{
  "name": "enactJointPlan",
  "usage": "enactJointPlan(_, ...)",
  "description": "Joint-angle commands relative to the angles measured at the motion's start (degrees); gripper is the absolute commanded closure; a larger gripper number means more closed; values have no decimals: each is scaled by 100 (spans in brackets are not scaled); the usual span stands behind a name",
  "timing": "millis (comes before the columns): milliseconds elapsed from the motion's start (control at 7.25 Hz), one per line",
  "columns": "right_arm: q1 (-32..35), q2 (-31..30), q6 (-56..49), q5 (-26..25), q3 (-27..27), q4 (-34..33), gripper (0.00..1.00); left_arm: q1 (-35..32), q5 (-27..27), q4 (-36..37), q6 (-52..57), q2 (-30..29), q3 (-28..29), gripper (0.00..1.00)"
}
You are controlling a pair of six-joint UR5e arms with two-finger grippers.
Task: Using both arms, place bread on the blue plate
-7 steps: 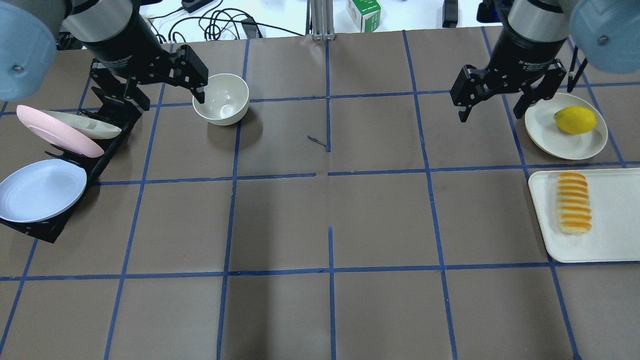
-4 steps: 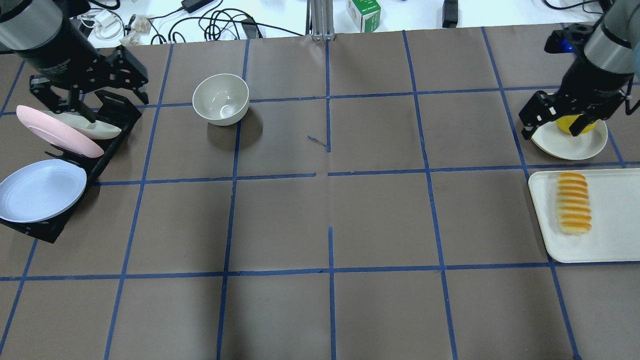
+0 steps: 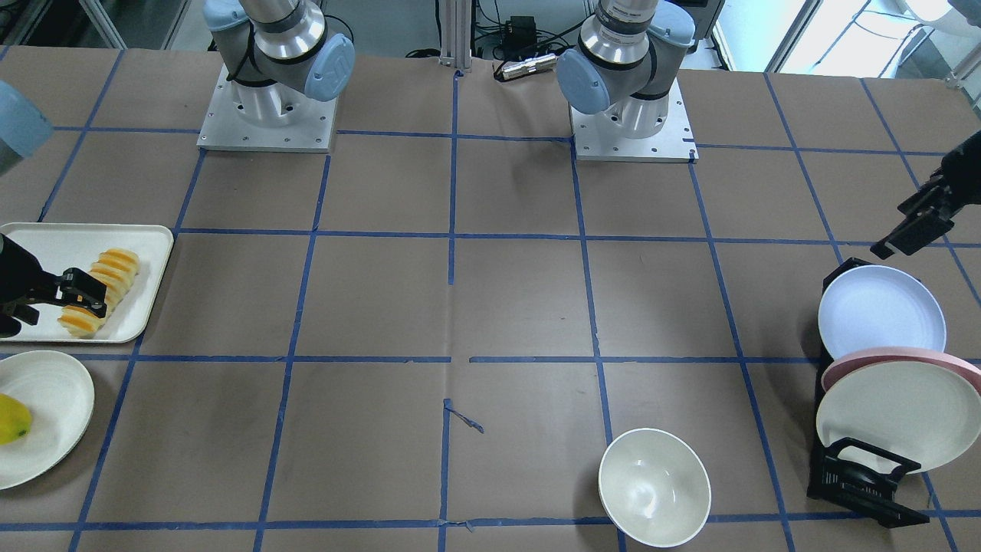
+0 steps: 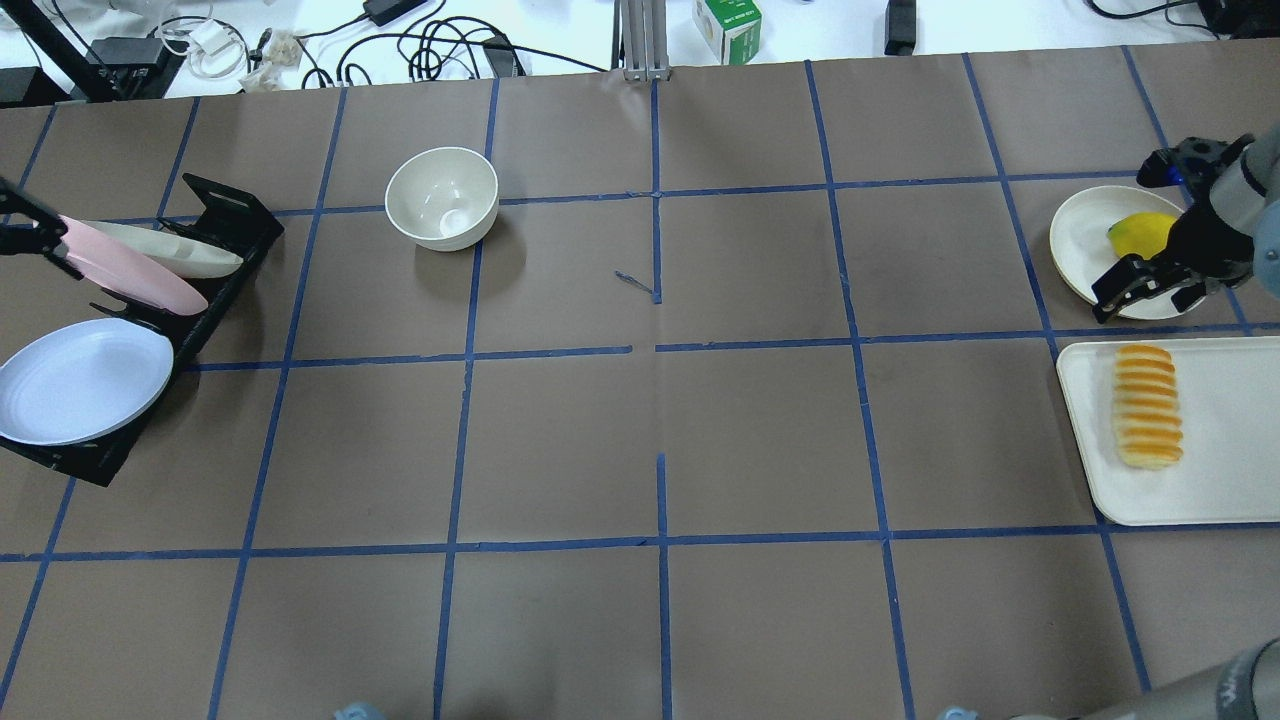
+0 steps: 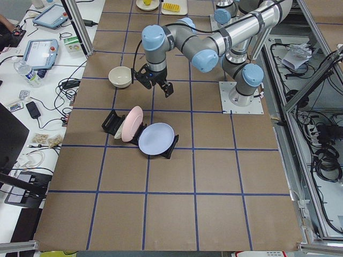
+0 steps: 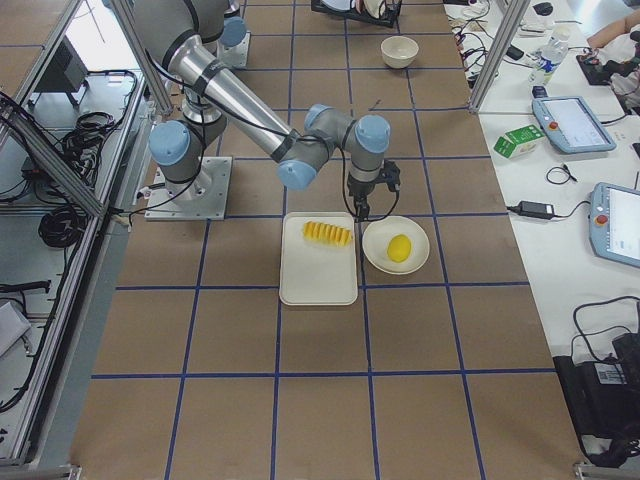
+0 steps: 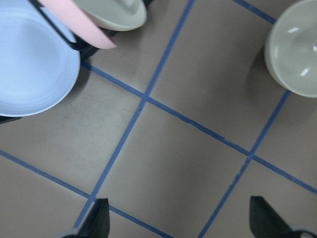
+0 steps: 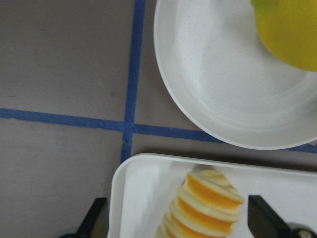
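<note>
The bread (image 4: pixel 1148 406) lies lengthwise on a white tray (image 4: pixel 1230 470) at the right; it also shows in the right wrist view (image 8: pixel 203 208). The blue plate (image 4: pixel 82 380) leans in the near slot of a black rack (image 4: pixel 215 215) at the left, and shows in the left wrist view (image 7: pixel 29 64). My right gripper (image 4: pixel 1150 293) is open and empty, above the tray's far end and the cream plate's edge; the bread's end lies well below its fingertips (image 8: pixel 94 218). My left gripper (image 7: pixel 181 223) is open and empty, above the table beside the rack (image 5: pixel 158 80).
A pink plate (image 4: pixel 130 270) and a cream plate (image 4: pixel 170 250) stand in the rack behind the blue one. A white bowl (image 4: pixel 441 198) sits at the far left-centre. A yellow fruit (image 4: pixel 1140 235) lies on a cream plate (image 4: pixel 1085 240) beyond the tray.
Both arms have swung outward. The left gripper moved left past the rack to the view's edge. The right gripper moved right and nearer, over the fruit plate toward the tray. Both stay open.
</note>
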Motion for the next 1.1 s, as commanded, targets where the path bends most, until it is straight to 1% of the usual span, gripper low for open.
enactJointPlan(0, -158, 432, -192, -103, 27, -327, 0, 390, 1087, 955, 46, -512, -269, 0)
enactJointPlan(138, -158, 477, -114, -461, 53, -162, 0, 504, 1250, 1823, 107, -768, -514, 0)
enactJointPlan(276, -158, 425, 96, -464, 140, 23, 0, 679, 1235, 2258, 107, -1049, -577, 0)
enactJointPlan(552, -158, 346, 684, -508, 369, 77, 0, 786, 1243, 2289, 72, -1419, -561, 0)
enactJointPlan(690, -166, 311, 687, -517, 465, 69, 0, 795, 1217, 2280, 55, -1508, -578, 0)
enactJointPlan(828, -175, 310, 704, -482, 605, -27, 0, 795, 1234, 2289, -24, -1517, -578, 20)
enactJointPlan(966, -175, 310, 748, -465, 616, -11, 21, 795, 1269, 2289, -25, -1561, -561, 40)
